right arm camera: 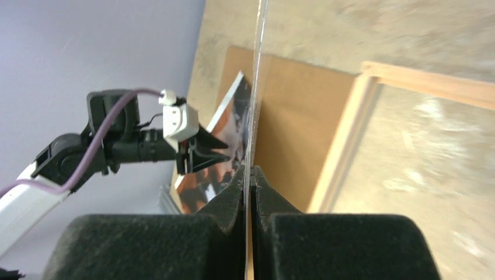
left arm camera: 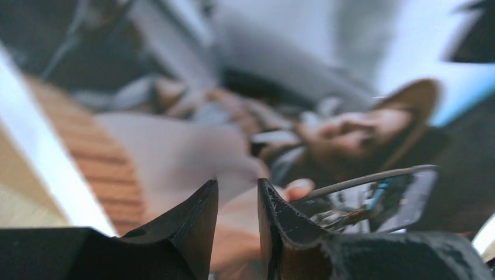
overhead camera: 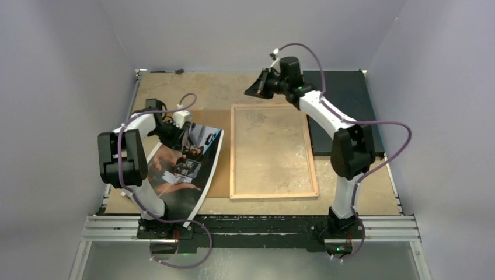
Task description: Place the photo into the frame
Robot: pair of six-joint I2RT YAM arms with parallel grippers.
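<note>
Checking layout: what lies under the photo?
A brown board shows beneath the photo along its right edge; how far it runs under the photo is covered.

Your bench [overhead camera: 204, 90] from above: a mottled tan top with a black rail [overhead camera: 262, 224] along its near edge. At centre lies the frame [overhead camera: 274, 195], wood back up, the bench's surface showing through its opening. A brown board [overhead camera: 222, 169] lies flat on its left; whether its right edge runs under the frame or only meets it, you cannot tell. At the far right lies a black mat [overhead camera: 356, 93], close against the frame's right side. On the left, the photo [overhead camera: 192, 175] covers part of the board, picture side up, its near corner out over the rail.
</note>
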